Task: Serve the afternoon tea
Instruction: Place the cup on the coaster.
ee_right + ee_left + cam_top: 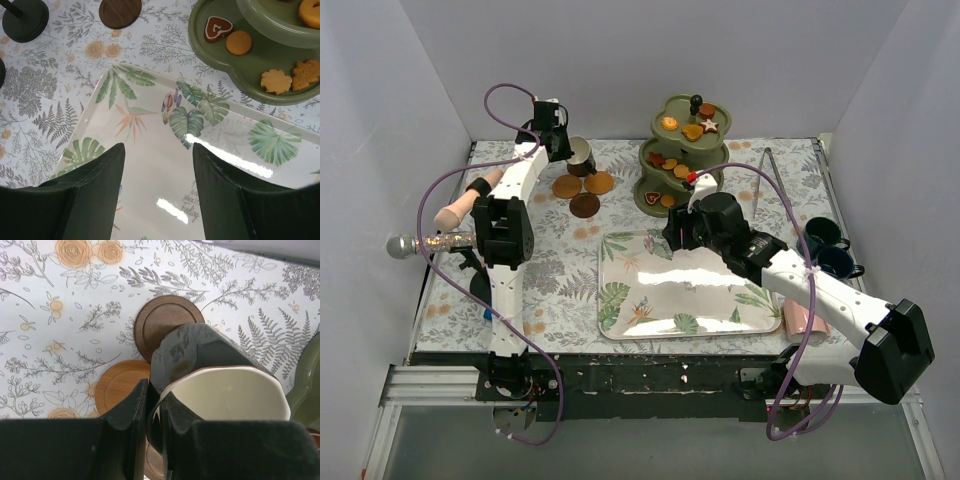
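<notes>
At the back left my left gripper (565, 150) (154, 390) is shut on the rim of a dark mug (581, 156) (200, 347) with a cream inside, one finger inside and one outside. The mug hangs over brown round coasters: a dark one (167, 322) and a light one (120, 385). Three coasters (585, 205) lie in front of it in the top view. The olive-green stand (685, 150) (250, 65) holds biscuits (218, 28). My right gripper (672, 238) (157, 150) is open and empty above the leaf-print tray (660, 300) (150, 125).
Two dark blue mugs (828, 245) stand at the right edge and a pink one (802, 320) lies near the right arm. Metal tongs (768, 168) lie at the back right. A glittery microphone (420, 243) sits at the left edge. A black round base (25, 19) stands beyond the tray.
</notes>
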